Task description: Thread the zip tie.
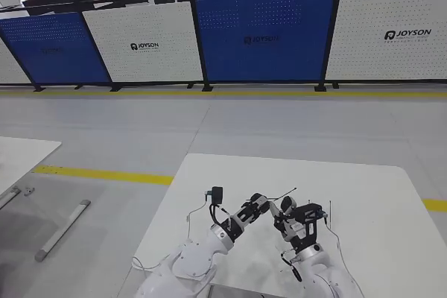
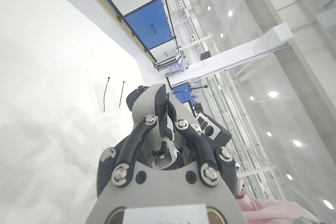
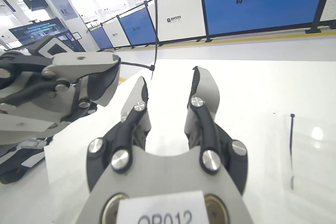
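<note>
Zip tie point(image 3: 151, 68) pinched in left end effector point(image 3: 117, 62), right end effector point(image 3: 169, 75) spread, empty

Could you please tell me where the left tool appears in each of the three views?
Top view: left tool near the white table's middle.
Left wrist view: left tool in the foreground, shut, the table beyond it.
Right wrist view: left tool beside the open right tool, clamped on the zip tie.
Shared landmark: the blue-and-white panel fence.

Bright ceiling lights point(image 2: 273, 94), strong glare across white table point(image 2: 52, 51).
</note>
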